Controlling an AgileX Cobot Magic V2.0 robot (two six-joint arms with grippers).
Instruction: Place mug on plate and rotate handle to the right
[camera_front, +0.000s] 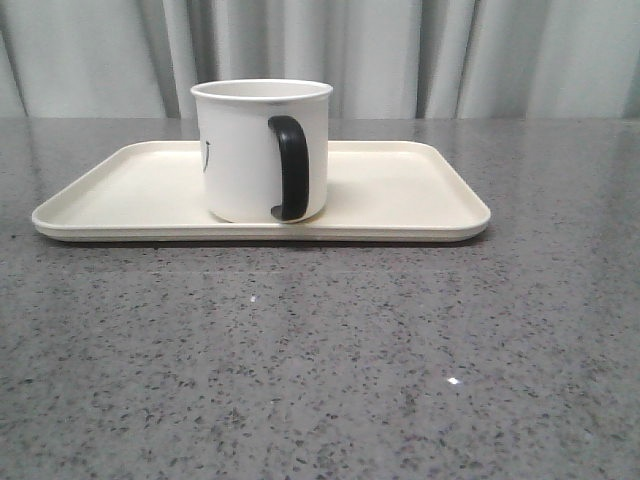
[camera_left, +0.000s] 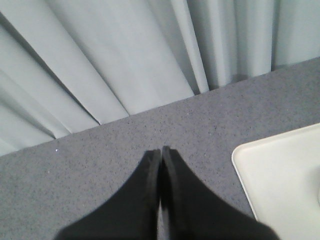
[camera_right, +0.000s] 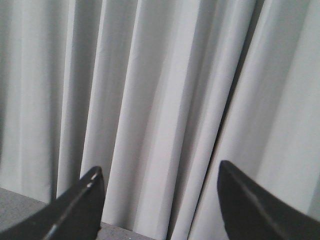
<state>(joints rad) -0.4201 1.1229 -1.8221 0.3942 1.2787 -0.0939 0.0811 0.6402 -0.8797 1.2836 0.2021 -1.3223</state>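
Observation:
The white mug (camera_front: 250, 150) stands upright on the cream plate (camera_front: 400, 190), left of the plate's middle. Its black handle (camera_front: 290, 167) faces the camera, a little to the right; part of a black print shows on the mug's left side. No gripper appears in the front view. In the left wrist view my left gripper (camera_left: 161, 150) is shut with nothing in it, over the grey table beside a corner of the plate (camera_left: 280, 185). In the right wrist view my right gripper (camera_right: 159, 170) is open and empty, facing the curtain.
The grey speckled table (camera_front: 320, 360) stretches in front of the plate. A pale pleated curtain (camera_front: 420, 50) hangs along the table's far edge.

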